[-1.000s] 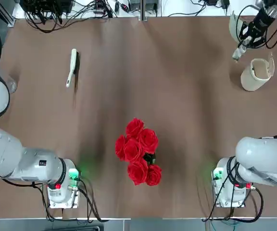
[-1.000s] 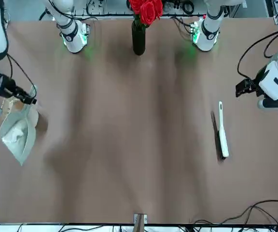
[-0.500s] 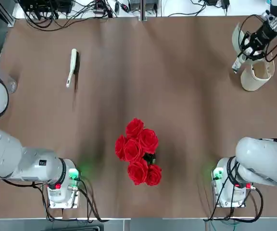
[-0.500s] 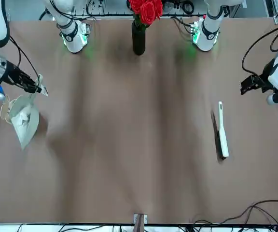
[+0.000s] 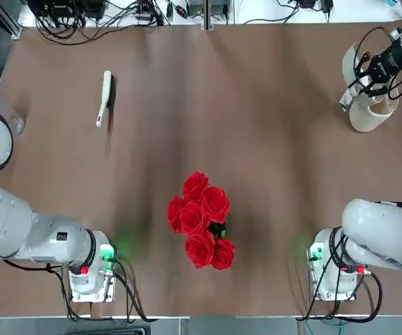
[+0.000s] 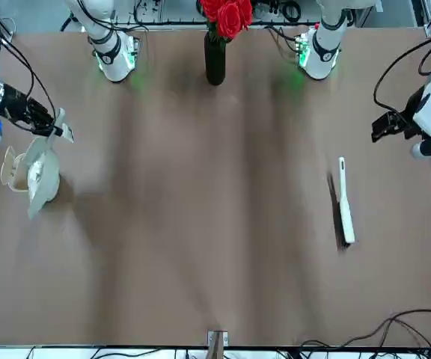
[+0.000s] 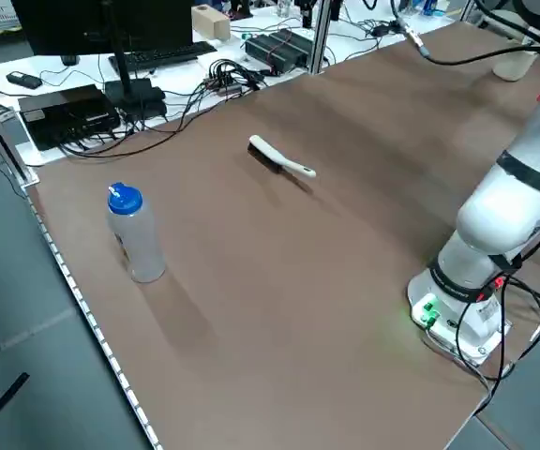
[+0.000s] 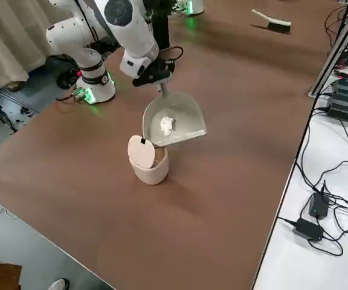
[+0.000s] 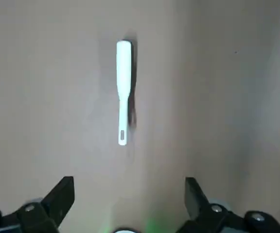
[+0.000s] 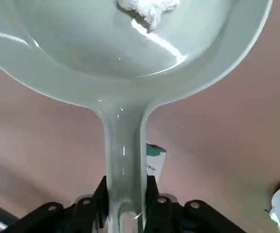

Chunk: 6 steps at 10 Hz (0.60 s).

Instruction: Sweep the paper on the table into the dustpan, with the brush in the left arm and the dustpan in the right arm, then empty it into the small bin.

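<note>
Over the bin [image 8: 148, 160], the right gripper [image 8: 156, 75] clamps the dustpan [image 8: 175, 124] handle, paper [image 8: 166, 125] inside. Tipped off-centre, the paper could miss. Left gripper [image 9: 129, 201] hangs apart above the brush [image 9: 123, 92].

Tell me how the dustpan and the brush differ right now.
The dustpan is held in the air, its handle clamped in the right gripper; the brush lies loose on the table, with the open left gripper hovering above it. The dustpan is a broad scoop with the paper inside; the brush is slim and carries nothing. The dustpan hangs beside the small bin; the brush is far across the table. Both are pale plastic.
</note>
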### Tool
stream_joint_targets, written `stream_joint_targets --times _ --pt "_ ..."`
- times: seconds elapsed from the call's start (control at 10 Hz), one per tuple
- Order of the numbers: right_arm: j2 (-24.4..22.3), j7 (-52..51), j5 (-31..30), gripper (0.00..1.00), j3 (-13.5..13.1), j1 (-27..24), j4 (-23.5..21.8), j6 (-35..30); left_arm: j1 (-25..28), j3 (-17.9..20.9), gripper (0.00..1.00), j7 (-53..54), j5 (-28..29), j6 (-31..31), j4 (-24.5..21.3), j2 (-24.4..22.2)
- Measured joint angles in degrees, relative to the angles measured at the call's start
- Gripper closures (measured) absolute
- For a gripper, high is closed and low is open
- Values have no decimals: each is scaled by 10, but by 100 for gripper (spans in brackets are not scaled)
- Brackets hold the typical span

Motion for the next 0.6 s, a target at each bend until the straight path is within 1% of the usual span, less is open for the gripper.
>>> stream_joint_targets --times 0.2,0.5,0.6 --pt "0 -4 14 67 -9 4 0 -1 3 3 0 1 0 0 3 -2" --pt "0 -42 42 67 -38 8 0 -1 5 3 0 4 0 23 3 -2" --pt "0 -46 49 67 -44 9 0 -3 5 2 0 4 0 27 3 -2"
